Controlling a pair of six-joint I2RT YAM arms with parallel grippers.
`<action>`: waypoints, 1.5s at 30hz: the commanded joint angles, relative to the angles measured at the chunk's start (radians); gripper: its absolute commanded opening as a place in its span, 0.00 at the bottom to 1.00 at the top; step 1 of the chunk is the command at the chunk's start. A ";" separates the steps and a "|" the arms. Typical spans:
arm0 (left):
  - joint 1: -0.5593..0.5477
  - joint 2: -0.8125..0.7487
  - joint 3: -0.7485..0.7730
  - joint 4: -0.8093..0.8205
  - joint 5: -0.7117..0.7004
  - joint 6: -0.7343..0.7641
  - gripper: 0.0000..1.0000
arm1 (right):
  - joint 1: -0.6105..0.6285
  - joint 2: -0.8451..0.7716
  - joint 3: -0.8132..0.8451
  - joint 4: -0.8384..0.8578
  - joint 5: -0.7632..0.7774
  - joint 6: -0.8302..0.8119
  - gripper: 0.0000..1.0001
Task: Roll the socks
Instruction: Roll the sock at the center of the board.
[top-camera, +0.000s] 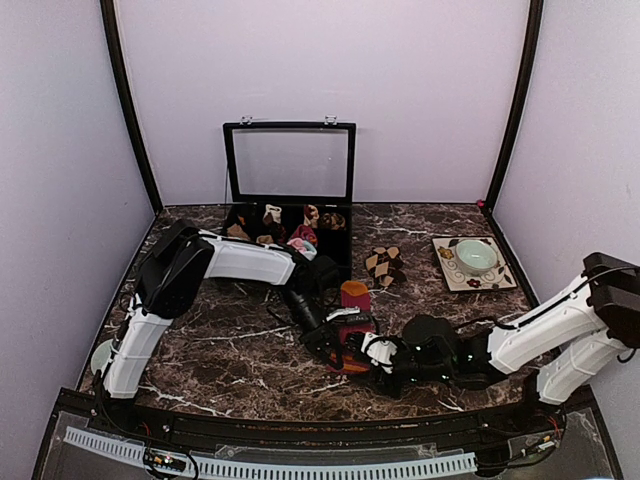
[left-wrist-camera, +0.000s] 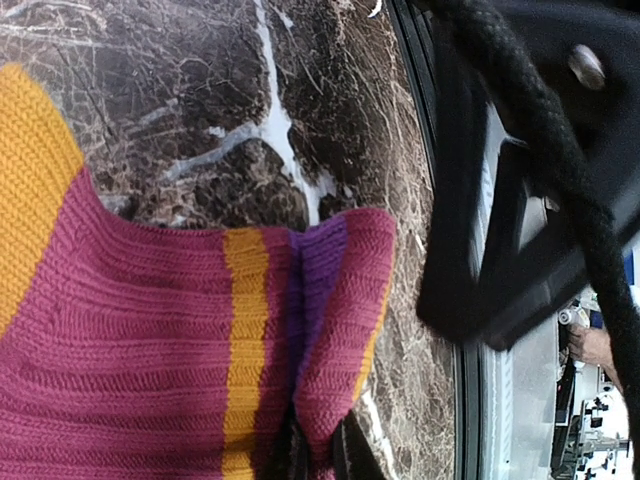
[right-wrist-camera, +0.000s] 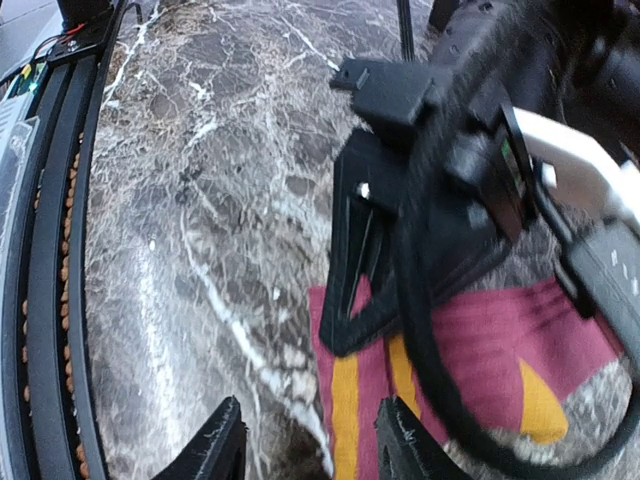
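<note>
Mid-table on the dark marble table (top-camera: 230, 340), my left claw (left-wrist-camera: 318, 455) pinches a fold of the magenta striped sock (left-wrist-camera: 150, 330), clamped tight on the knit. My right claw (right-wrist-camera: 310, 445) hovers spread wide at the sock's edge. The brown diamond socks (top-camera: 385, 265) lie well apart, beside the open black box (top-camera: 290, 165).

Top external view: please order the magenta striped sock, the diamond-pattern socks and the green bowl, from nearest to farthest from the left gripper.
1. magenta striped sock: pinched in the left gripper, centre front.
2. diamond-pattern socks: behind, slightly right.
3. green bowl: on the plate, back right.
</note>
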 joint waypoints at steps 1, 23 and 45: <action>0.012 0.105 -0.038 -0.020 -0.347 -0.013 0.00 | 0.009 0.064 0.054 0.077 0.002 -0.082 0.41; 0.012 0.035 -0.067 -0.026 -0.296 0.050 0.26 | -0.037 0.254 -0.001 0.169 -0.008 -0.007 0.23; 0.082 -0.523 -0.472 0.275 -0.268 0.160 0.64 | -0.177 0.315 0.059 -0.042 -0.212 0.222 0.03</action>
